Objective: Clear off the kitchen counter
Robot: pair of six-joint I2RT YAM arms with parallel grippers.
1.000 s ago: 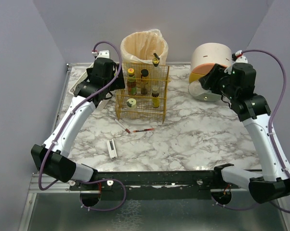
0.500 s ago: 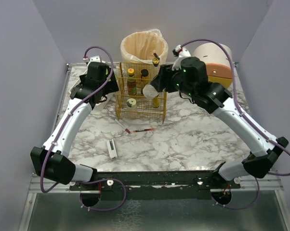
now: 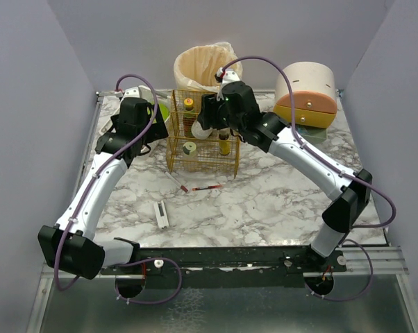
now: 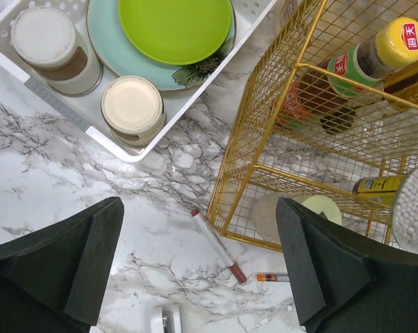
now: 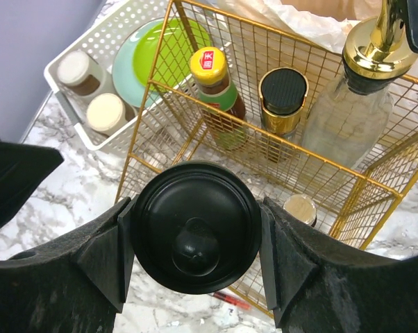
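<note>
The kitchen counter point(image 3: 271, 198) is white marble with grey veins. My right gripper point(image 3: 206, 125) reaches across to the gold wire rack point(image 3: 223, 149) and is shut on a round jar with a black lid point(image 5: 189, 201). The jar hangs at the middle of the rack, by its upper shelf, and its whitish body point(image 4: 413, 214) shows at the edge of the left wrist view. My left gripper point(image 4: 202, 267) hovers open and empty above the counter, between the white dish tray point(image 4: 129, 151) and the rack. A white pen with a red cap point(image 4: 216, 244) lies below it, beside a small orange-tipped tube point(image 4: 273, 277).
A small white device point(image 3: 162, 214) lies nearer the front. The rack holds sauce bottles point(image 5: 212, 83) and a gold-topped glass bottle point(image 5: 362, 90). The tray carries a green plate point(image 4: 174, 28) and two jars point(image 4: 131, 107). A lined bin point(image 3: 205, 66) and a round drawer box point(image 3: 305, 94) stand at the back.
My right arm has swung from the drawer box at the right over to the rack, carrying the jar. The left arm has drifted slightly left and stays open.
</note>
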